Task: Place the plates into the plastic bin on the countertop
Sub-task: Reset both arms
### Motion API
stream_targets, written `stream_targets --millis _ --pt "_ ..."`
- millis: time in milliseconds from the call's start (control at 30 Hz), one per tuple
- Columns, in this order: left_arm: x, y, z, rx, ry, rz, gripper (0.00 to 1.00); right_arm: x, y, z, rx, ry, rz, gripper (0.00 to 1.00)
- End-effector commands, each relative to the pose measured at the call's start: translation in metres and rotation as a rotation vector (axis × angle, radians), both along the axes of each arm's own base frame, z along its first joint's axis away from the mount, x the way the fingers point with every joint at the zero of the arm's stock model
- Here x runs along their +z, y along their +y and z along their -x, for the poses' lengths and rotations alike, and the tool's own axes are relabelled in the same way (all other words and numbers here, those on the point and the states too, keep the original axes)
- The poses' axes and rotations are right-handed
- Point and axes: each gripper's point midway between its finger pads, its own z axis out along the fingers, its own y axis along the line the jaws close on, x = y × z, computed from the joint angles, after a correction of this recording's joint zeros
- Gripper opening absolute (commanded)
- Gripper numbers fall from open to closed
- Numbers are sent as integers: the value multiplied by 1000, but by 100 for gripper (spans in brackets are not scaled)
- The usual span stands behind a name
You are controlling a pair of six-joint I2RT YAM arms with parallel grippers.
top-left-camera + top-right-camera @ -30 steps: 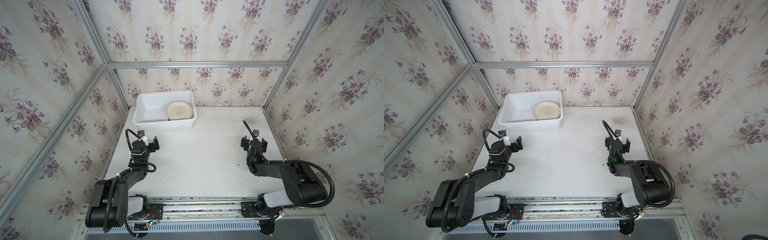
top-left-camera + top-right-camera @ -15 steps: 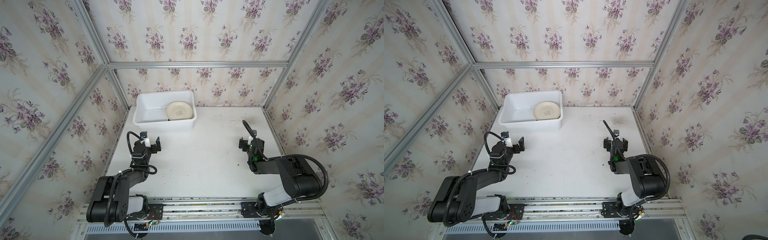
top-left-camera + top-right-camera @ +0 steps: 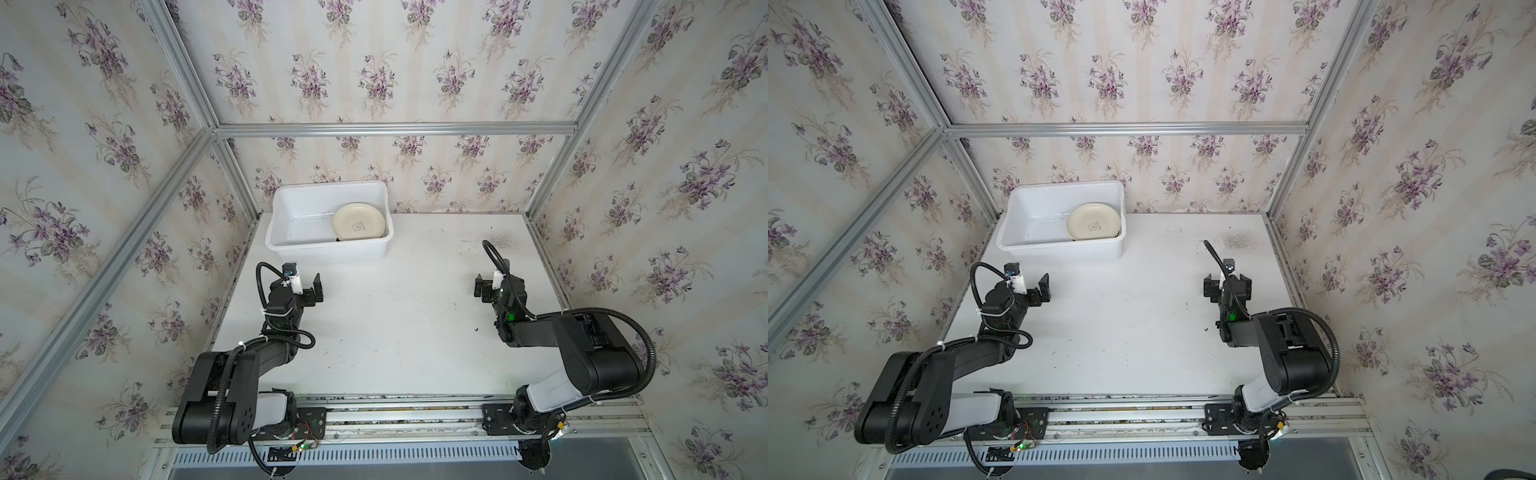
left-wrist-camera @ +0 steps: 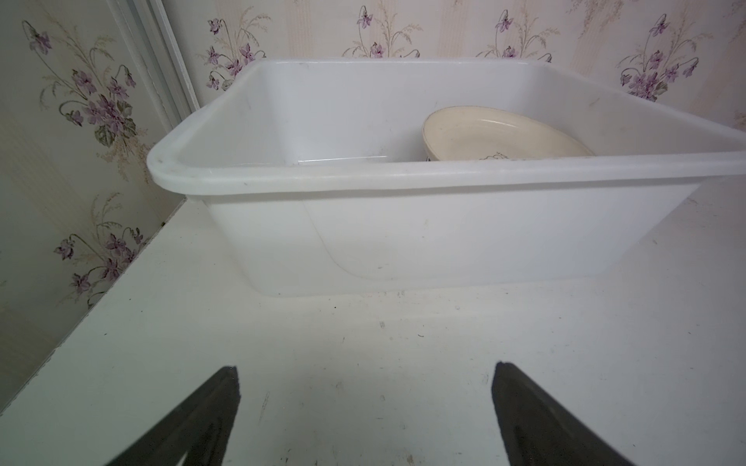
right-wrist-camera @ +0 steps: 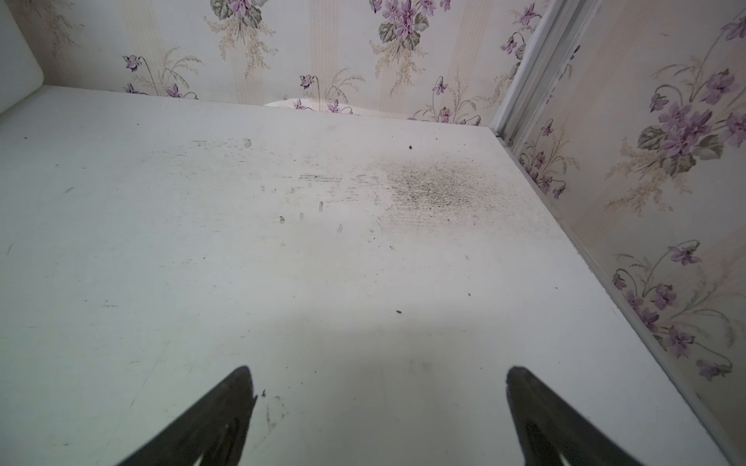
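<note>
Top views both show the countertop [image 3: 395,332] as the largest thing in the scene: white, scuffed, and walled in by floral panels. No plate lies loose on it in any view, so the task looks finished or close to it.

At the far left corner stands the plastic bin [image 3: 332,253], flat on the surface. Its front wall fills the left wrist view.

The 2 arms are folded low at the near edge, well apart from each other.

Inside the bin, at its right end against the near wall, sits 1 cream plate [image 3: 357,222] with a small mark on its face. A dark edge shows under it, so it probably rests on other plates; how many is hidden.

The left gripper [image 4: 365,367] hangs near the bin's front wall without touching it. Its jaws are spread wide with only bare countertop between them. The right gripper [image 5: 378,369] is likewise spread and empty, over the right side near a patch of dark specks [image 5: 436,185].

The main risk I see is the left arm. Any forward or sideways swing would knock the light bin, shove it along the smooth surface and jolt the plate. That plate sits high on its hidden support, so a jolt could slide it off and chip it.
</note>
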Motion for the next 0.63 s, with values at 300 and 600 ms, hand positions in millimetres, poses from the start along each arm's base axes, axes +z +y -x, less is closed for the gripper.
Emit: stream_targets --millis 300,600 --pt "11 0 -3 -2 -39 -20 100 9 1 -4 8 -36 5 100" --pt "11 0 -3 -3 -39 -20 100 10 1 -4 8 -39 5 100"
